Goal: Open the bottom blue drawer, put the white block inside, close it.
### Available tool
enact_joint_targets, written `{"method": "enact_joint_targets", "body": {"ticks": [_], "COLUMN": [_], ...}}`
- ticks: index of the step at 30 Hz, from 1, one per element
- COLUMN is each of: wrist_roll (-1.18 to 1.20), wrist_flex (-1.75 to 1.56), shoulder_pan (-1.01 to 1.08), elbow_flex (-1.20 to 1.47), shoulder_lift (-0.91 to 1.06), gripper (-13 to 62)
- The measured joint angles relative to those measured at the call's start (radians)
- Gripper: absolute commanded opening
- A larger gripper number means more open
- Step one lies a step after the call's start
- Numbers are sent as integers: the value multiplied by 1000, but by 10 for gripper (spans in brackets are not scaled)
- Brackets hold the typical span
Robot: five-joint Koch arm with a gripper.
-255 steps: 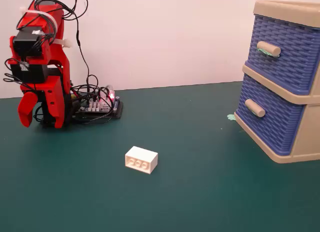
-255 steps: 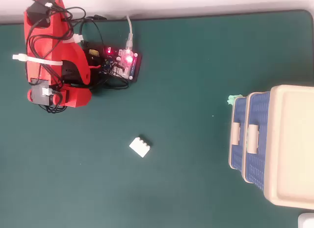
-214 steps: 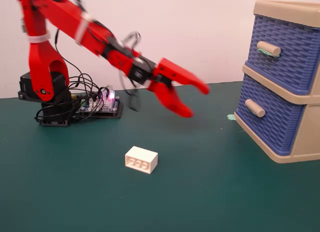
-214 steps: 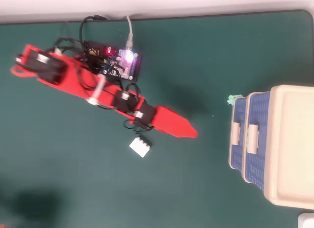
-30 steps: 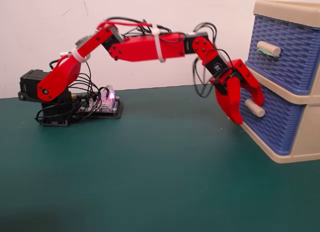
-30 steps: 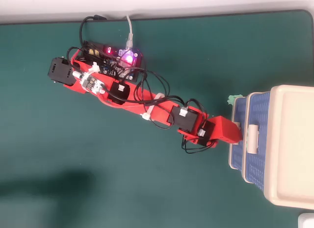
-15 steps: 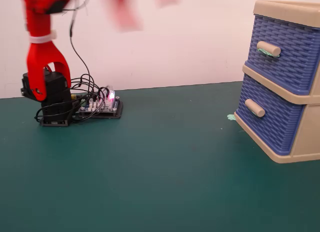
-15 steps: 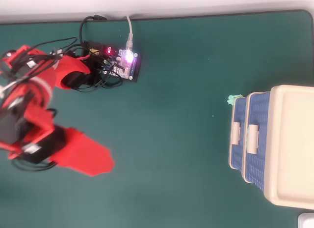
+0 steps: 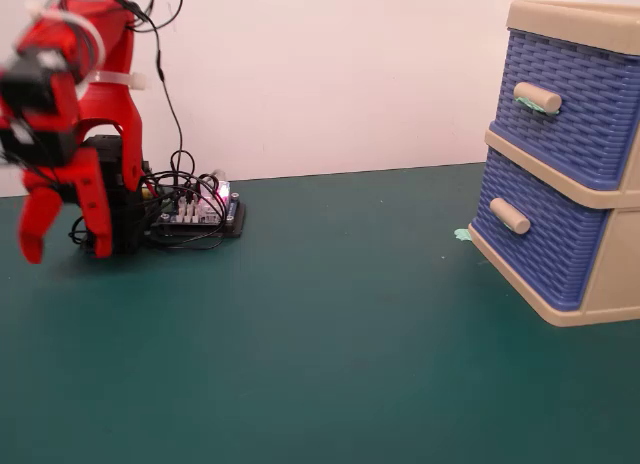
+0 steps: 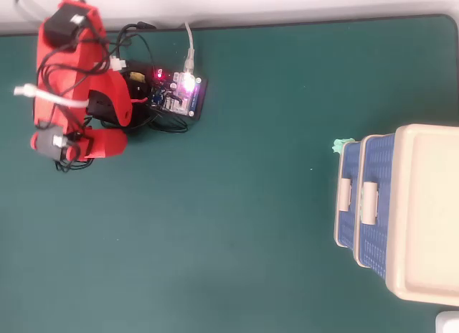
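Observation:
The bottom blue drawer [image 9: 545, 239] of the beige cabinet [image 9: 600, 289] at the right is pushed in, and nothing touches its plain beige handle [image 9: 510, 216]. From overhead the drawer [image 10: 348, 222] shows as the leftmost blue front. The white block is out of view in both views. My red gripper [image 9: 64, 246] hangs pointing down at the far left in front of the arm's base, far from the cabinet. Its two fingers stand apart with nothing between them. In the overhead view the folded arm [image 10: 75, 82] covers it.
The top drawer [image 9: 575, 109] has a green smear on its handle. A green scrap [image 9: 463, 234] lies on the mat by the cabinet's corner. A lit controller board [image 9: 195, 212] with loose cables sits beside the arm's base. Dark green mat [image 9: 330, 334] spreads between arm and cabinet.
One second ago my open gripper was raised high on the left. The arm has since come back down and now hangs folded at its base on the left.

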Motion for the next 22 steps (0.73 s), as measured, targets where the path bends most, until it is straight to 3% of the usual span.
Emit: {"method": "enact_joint_targets", "body": {"ticks": [22], "wrist_roll": [0], "wrist_flex": [38], "shoulder_pan": [6], "elbow_flex": [29], "shoulder_lift": [38], "gripper": [343]}}
